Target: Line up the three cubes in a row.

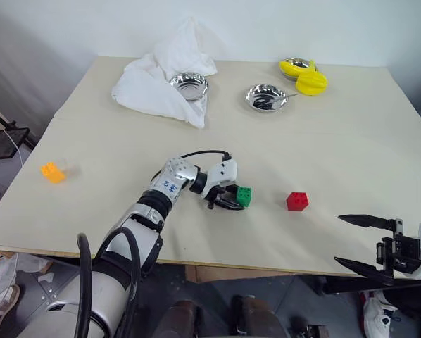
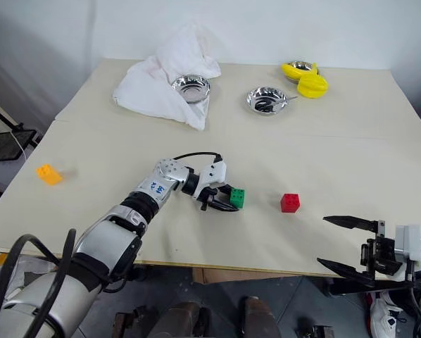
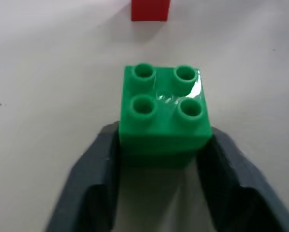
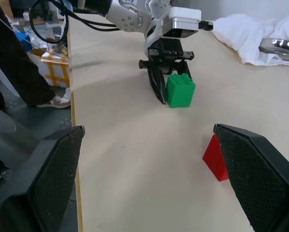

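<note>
Nearest, off the table's front edge on the right, the right claw hangs with its two black fingers spread wide apart and nothing between them. Just beyond, on the table top, the red cube sits alone, studs up, with the green cube near it on the left. The left claw reaches in from the left, and its fingers flank the green cube on both sides; the left wrist view shows them right against the cube's side faces, though whether they press on it or merely stand beside it cannot be told. The green cube rests on the table surface. Well apart, near the table's left edge, lies the orange cube. Farther back, a white cloth is heaped around a steel bowl, a second steel bowl stands to its right, and yellow plastic pieces lie at the far right with a third bowl among them.
</note>
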Available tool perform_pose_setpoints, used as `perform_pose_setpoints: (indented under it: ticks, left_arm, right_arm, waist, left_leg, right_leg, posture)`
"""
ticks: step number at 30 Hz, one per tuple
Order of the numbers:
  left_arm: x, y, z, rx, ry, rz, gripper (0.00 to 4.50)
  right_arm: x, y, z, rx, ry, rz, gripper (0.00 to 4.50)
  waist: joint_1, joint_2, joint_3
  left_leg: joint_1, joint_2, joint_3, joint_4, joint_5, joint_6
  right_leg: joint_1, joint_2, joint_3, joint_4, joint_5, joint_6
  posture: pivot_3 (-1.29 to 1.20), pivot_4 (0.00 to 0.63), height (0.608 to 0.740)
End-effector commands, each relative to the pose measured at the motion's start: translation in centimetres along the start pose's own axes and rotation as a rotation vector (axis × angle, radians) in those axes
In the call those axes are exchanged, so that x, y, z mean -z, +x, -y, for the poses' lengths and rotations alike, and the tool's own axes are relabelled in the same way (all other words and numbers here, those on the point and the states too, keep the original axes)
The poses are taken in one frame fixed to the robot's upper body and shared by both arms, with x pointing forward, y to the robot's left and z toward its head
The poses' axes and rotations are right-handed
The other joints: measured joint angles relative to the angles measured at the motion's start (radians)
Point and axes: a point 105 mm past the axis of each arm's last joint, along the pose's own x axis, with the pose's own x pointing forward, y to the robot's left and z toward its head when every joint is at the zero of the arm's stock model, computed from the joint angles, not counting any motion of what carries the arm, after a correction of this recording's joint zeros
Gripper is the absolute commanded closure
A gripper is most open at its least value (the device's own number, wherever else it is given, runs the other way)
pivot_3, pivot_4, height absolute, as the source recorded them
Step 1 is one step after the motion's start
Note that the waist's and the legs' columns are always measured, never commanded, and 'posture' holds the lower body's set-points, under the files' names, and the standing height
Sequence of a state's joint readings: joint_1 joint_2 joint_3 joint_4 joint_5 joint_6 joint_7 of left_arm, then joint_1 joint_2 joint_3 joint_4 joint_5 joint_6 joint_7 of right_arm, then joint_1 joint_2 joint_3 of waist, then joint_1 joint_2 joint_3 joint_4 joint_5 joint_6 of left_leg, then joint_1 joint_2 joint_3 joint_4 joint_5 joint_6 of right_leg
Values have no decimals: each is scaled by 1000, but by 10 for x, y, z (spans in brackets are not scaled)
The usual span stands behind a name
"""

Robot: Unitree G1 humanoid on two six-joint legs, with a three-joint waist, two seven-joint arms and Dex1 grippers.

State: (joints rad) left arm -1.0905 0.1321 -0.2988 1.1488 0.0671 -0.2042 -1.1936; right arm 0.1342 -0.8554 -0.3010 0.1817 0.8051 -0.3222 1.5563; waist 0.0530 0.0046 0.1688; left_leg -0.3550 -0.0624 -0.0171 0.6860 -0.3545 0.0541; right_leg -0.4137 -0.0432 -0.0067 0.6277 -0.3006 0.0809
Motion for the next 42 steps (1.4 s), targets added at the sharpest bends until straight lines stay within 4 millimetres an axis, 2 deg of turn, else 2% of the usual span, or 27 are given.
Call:
perform_pose_setpoints:
  ticks: [1, 4, 9, 12, 15, 18, 19, 21, 23, 26, 29, 34, 37, 39, 42]
  left_arm:
    - [-5, -8, -7, -40, 11, 17, 931]
    - [-12, -21, -7, -39, 50, 81, 65]
    - [-8, -69, 0, -99, 116, 177, 18]
    - [0, -132, 16, -242, 148, 288, 18]
    - [10, -174, 26, -416, 156, 294, 18]
    - [28, -238, 51, -731, 105, 286, 18]
    - [31, -253, 59, -814, 91, 282, 18]
    - [53, -286, 91, -1050, 14, 263, 18]
    - [71, -309, 122, -1229, -53, 230, 18]
    - [82, -324, 156, -1407, -140, 237, 18]
    - [102, -345, 208, -1665, -239, 219, 18]
    - [119, -348, 260, -1889, -370, 192, 18]
    - [120, -342, 258, -1885, -411, 198, 18]
    - [122, -337, 248, -1851, -449, 200, 18]
    - [124, -350, 230, -1919, -463, 177, 18]
  right_arm:
    - [-4, 0, -4, -52, -19, 6, 0]
    - [-4, 5, -2, -62, -17, 17, 0]
    - [-7, 16, 4, -66, -23, 64, 0]
    - [-11, 29, 8, -82, -11, 125, 0]
    - [-13, 39, 11, -100, -5, 171, 0]
    - [-17, 59, 12, -142, 0, 263, 0]
    - [-18, 65, 12, -155, -3, 281, 0]
    - [-19, 79, 9, -207, 4, 319, 0]
    - [-19, 88, 6, -251, 11, 328, 0]
    - [-19, 95, 6, -282, 17, 335, 0]
    - [-22, 103, 9, -310, 12, 351, 0]
    - [-25, 109, 12, -339, -6, 357, 0]
    - [-26, 110, 13, -348, -7, 354, 0]
    - [-26, 110, 13, -357, -7, 346, 0]
    - [-25, 110, 12, -369, -3, 332, 0]
  waist:
    - [-1, 0, 0]
    - [-6, -1, 0]
    - [-31, 0, 0]
    - [-43, 0, 0]
    - [-49, -1, 1]
    - [-51, -1, 0]
    - [-53, -1, 0]
    - [-53, 0, 1]
    - [-54, 0, 1]
    - [-39, -1, 1]
    - [-27, -2, 1]
    - [-27, -3, 1]
    - [-26, -3, 2]
    - [-26, -3, 2]
    - [-28, -3, 2]
  left_leg:
    - [0, 0, 0, 1, 0, 0]
    - [0, 0, 0, 1, 0, 0]
    - [0, 0, 0, -1, 1, -1]
    - [0, 1, 0, -2, 1, -2]
    - [0, 2, 0, -2, 0, -3]
    - [0, 1, -1, -1, 0, -2]
    - [0, 1, -1, -1, 0, -2]
    - [1, 2, -1, -3, -1, -1]
    - [1, 2, -1, -4, -1, 0]
    - [1, 1, -1, -4, -3, 1]
    - [1, 1, -1, -3, -3, 3]
    - [2, 1, -1, -3, -4, 4]
    - [2, 1, 0, -3, -4, 4]
    - [2, 1, -1, -3, -4, 4]
    - [2, 1, -1, -3, -4, 4]
  right_leg:
    - [0, 0, 0, 0, 0, 0]
    - [0, 0, 0, 1, 0, 0]
    - [-2, 0, 0, 2, 0, 0]
    - [-3, 1, 0, 2, 0, 0]
    - [-4, 1, -1, 3, 0, -1]
    - [-2, 0, -1, 2, 0, -1]
    - [-2, 0, -1, 2, 0, -1]
    - [-1, 0, -1, 1, 0, -1]
    - [-1, 0, -1, 1, 0, -1]
    - [0, 0, -1, 0, 0, -1]
    - [2, -1, -1, -3, 0, -1]
    - [4, -2, -1, -6, 0, -1]
    - [4, -2, -1, -6, -1, -1]
    - [4, -2, -1, -5, -1, -2]
    - [4, -2, -1, -5, -1, -2]
  posture:
    - [0, 150, 740]
    - [0, 150, 740]
    - [0, 150, 740]
    - [0, 150, 740]
    - [0, 150, 740]
    - [0, 150, 740]
    - [0, 150, 740]
    - [0, 150, 740]
    - [0, 150, 740]
    - [0, 150, 740]
    - [0, 150, 740]
    - [0, 150, 740]
    - [0, 150, 740]
    - [0, 150, 740]
    - [0, 150, 740]
